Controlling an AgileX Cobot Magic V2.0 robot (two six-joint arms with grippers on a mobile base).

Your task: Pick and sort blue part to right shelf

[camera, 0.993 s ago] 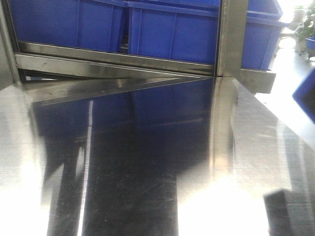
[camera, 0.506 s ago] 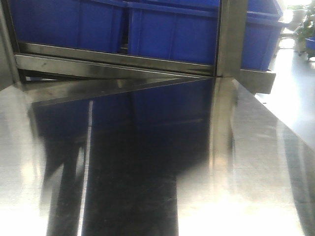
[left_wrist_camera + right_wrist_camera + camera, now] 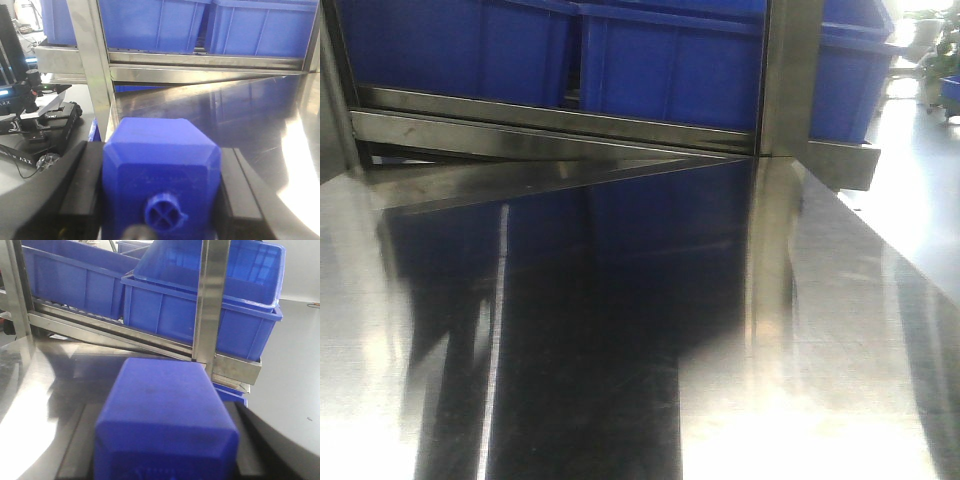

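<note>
Blue part (image 3: pixel 161 172), left wrist view, and blue part (image 3: pixel 165 415), right wrist view: two in all. One right shelf (image 3: pixel 200 75); three blue bins (image 3: pixel 150 22) at 12 o'clock, left wrist view.

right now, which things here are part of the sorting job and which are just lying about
Job: blue part in the left gripper; second blue part in the right gripper; right shelf with its blue bins.
Lying about: steel table; black equipment beside the rack.
</note>
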